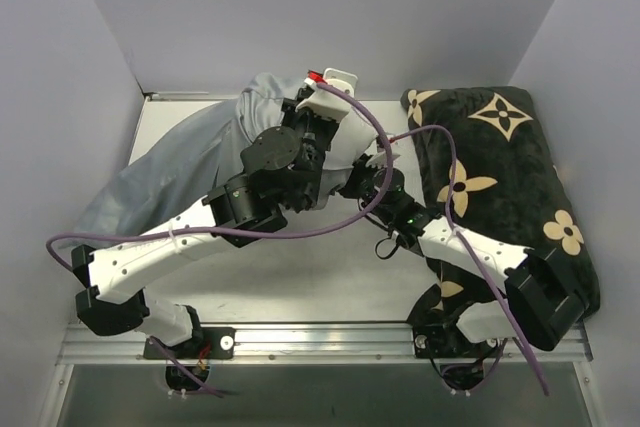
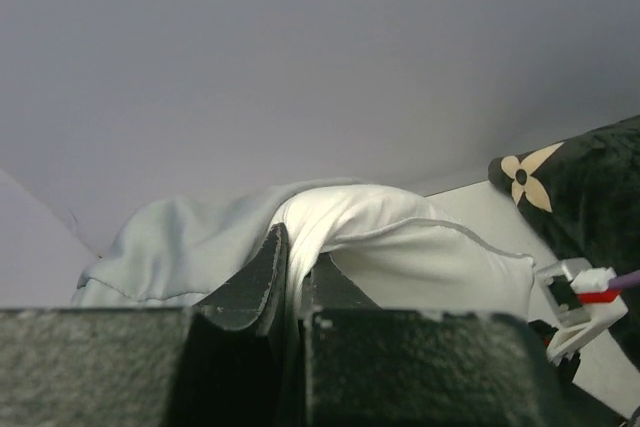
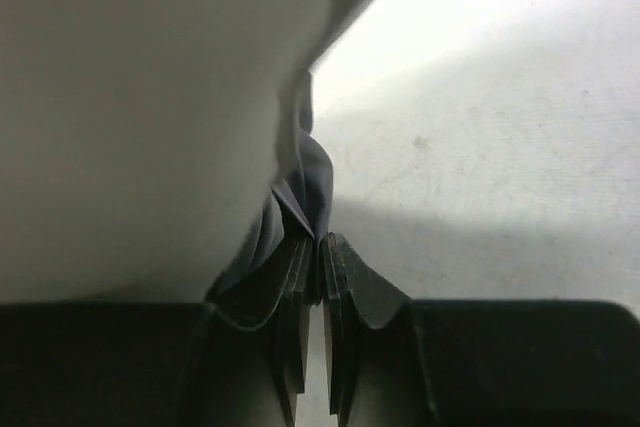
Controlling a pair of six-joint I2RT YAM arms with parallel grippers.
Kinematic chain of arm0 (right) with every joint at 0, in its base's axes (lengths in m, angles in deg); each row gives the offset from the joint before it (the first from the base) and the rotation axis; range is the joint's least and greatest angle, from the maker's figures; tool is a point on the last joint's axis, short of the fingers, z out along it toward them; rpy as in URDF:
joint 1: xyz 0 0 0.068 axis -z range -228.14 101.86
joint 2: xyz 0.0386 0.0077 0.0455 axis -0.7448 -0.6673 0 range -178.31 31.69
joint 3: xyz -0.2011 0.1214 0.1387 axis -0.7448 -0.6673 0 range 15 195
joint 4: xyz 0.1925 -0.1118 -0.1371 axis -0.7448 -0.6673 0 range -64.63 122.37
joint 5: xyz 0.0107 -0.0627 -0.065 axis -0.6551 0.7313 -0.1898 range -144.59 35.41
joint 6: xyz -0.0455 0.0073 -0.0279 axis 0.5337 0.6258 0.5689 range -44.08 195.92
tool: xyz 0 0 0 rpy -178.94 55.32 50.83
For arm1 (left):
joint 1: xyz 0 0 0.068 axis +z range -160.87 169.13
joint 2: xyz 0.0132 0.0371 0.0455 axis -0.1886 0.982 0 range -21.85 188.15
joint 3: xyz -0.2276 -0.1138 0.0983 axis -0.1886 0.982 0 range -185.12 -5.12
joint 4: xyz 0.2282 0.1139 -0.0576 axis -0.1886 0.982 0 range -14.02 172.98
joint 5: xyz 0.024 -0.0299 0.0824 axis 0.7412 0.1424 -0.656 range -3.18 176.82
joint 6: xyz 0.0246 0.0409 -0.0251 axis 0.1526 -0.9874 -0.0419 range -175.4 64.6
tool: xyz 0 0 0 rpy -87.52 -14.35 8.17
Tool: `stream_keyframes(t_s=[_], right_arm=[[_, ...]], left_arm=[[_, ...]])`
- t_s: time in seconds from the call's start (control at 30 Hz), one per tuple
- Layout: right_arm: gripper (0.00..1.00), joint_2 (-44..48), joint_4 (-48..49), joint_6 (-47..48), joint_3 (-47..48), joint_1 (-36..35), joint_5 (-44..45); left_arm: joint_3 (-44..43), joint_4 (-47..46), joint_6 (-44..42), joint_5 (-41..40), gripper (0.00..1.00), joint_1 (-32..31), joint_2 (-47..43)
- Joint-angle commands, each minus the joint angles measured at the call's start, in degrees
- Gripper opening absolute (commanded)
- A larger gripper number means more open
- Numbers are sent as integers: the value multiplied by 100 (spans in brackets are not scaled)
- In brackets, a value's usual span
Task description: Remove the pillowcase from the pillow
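Two pinches are set, one on each layer. My left gripper (image 2: pixel 297 265) is closed on a fold of the white pillow (image 2: pixel 400 237). The pillow bulges out of the mouth of the pillowcase (image 2: pixel 170 242) at the back of the table (image 1: pixel 300 282), a little right of centre. My right gripper (image 3: pixel 318 244) has its jaws nearly together on a dark twist of pillowcase cloth, well above the table. Most of the pillowcase trails off to the left, slack and wrinkled.

The risks I see:
- **Right pinch:** it is thin, only a narrow twist at the fingertips. A hard pull may slip it free and leave the pillowcase where it lies.
- **Left hold:** it has only surface cloth of the pillow, and I judge it could drag out under load.
- **Arms:** they are crowded close together with cables looped between them. Pulling apart could snag a cable or knock the wrists.
- **Cushion:** the cushion (image 1: pixel 500 167) lies just right of the pillow and may get shoved.
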Motion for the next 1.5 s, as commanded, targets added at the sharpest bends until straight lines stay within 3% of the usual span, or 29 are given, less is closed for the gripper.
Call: stream_keyframes(t_s=[0.0,0.1,0.27,0.47,0.7,0.83,1.2,1.47], right_arm=[[11,-559,-1070,420,-260,-268,498],[27,-665,-1018,340,-480,-260,754],[58,-420,-841,603,-621,-347,368],[73,816,-1562,508,-568,-330,455],[78,2495,-2063,367,-622,-374,350],[80,3052,-2327,796,-262,-549,428],[88,1938,-1554,2914,1582,-717,324],[88,1427,-1606,3337,2393,-760,481]], left_arm=[[-1080,-1249,508,621,0,187,118],[-1625,-248,1387,1042,0,661,338],[-2179,387,1600,1333,0,865,664],[-2189,818,2038,1711,0,1075,735],[-2672,1477,2505,2203,0,1541,963],[-2628,1539,2558,2353,0,1585,963],[-2988,1925,2971,2643,0,1647,1191],[-3015,1996,3059,2748,0,1674,1226]])
